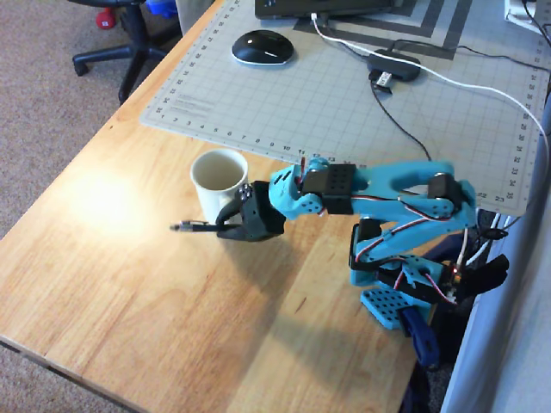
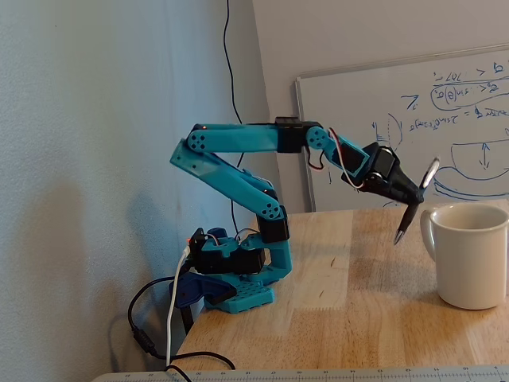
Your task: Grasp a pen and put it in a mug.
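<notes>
Overhead view: mug [image 1: 219, 182] stood left of frame centre on the table [image 1: 112, 258], gripper [image 1: 225, 229] just below-right of it, pen [image 1: 196, 227] sticking out leftward from the jaws, off the table. Arm base [image 1: 396, 292] sat lower right. Cutting mat [image 1: 344, 95] filled the upper middle, mouse [image 1: 262, 46] on its top-left part. Fixed view: pen [image 2: 413, 203] hung steeply tilted just left of the mug [image 2: 471, 255], whiteboard [image 2: 421, 119] behind
</notes>
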Robot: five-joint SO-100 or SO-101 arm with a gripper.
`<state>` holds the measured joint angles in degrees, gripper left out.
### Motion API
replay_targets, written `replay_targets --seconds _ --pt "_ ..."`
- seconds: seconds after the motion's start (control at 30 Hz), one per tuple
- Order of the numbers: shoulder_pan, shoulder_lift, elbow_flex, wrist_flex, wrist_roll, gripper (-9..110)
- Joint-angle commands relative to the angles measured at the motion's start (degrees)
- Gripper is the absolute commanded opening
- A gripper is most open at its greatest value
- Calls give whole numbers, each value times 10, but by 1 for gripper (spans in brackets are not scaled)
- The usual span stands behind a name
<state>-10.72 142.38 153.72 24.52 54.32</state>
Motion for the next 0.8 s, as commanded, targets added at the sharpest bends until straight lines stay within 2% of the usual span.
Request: replay_targets --seconds 0.0,0.1,0.23,0.37,0.57,0.77 --pt "5 87 10 -79 142 1" --pt "5 132 21 -120 223 1" --pt "11 168 28 -174 279 1" --pt "25 175 28 -253 283 1" --pt "135 117 29 -370 281 1" --pt "193 72 30 -392 278 1"
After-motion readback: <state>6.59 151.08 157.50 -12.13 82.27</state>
